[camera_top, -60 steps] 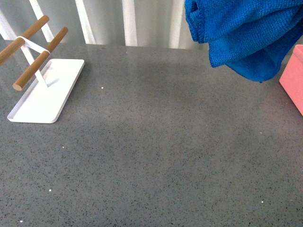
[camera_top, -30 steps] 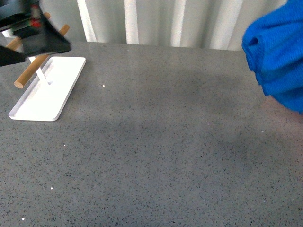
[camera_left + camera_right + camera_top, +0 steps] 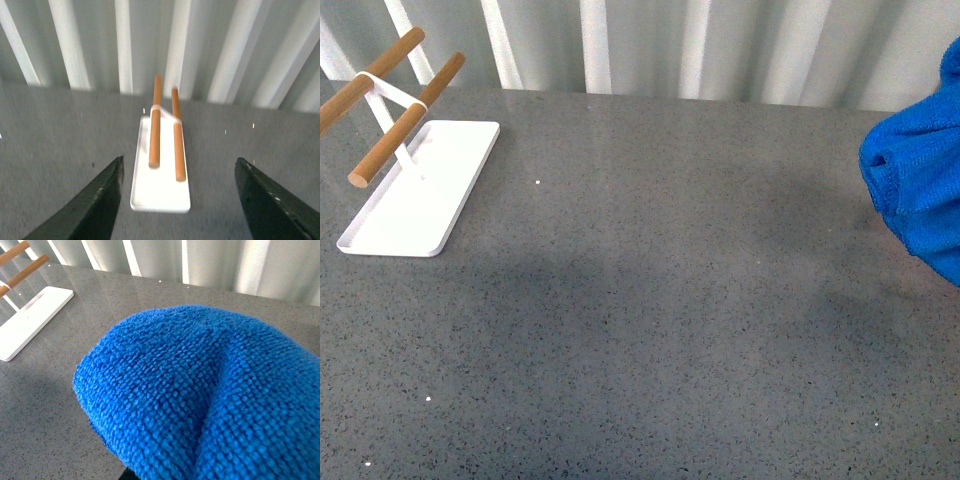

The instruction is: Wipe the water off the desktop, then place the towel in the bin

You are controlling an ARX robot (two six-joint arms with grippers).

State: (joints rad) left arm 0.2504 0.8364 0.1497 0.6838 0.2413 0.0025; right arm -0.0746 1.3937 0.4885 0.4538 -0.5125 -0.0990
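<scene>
The blue towel (image 3: 920, 190) hangs bunched at the right edge of the front view, above the grey speckled desktop (image 3: 650, 300). In the right wrist view the towel (image 3: 200, 390) fills most of the picture and hides my right gripper, which is shut on it. My left gripper (image 3: 177, 192) is open and empty, its two dark fingers (image 3: 95, 205) spread wide above the desktop (image 3: 60, 145), facing the white tray (image 3: 161, 185). The pink bin is out of view. I see no water on the desktop.
A flat white tray (image 3: 420, 190) with two wooden bars (image 3: 405, 120) stands at the back left of the desktop; it also shows in the right wrist view (image 3: 27, 320). A white ribbed wall (image 3: 650, 45) runs behind the desktop's far edge.
The towel has moved right, from the upper middle-right to the right edge. The pink bin has gone from view. A dark arm part seen at the upper left half a second ago is gone.
</scene>
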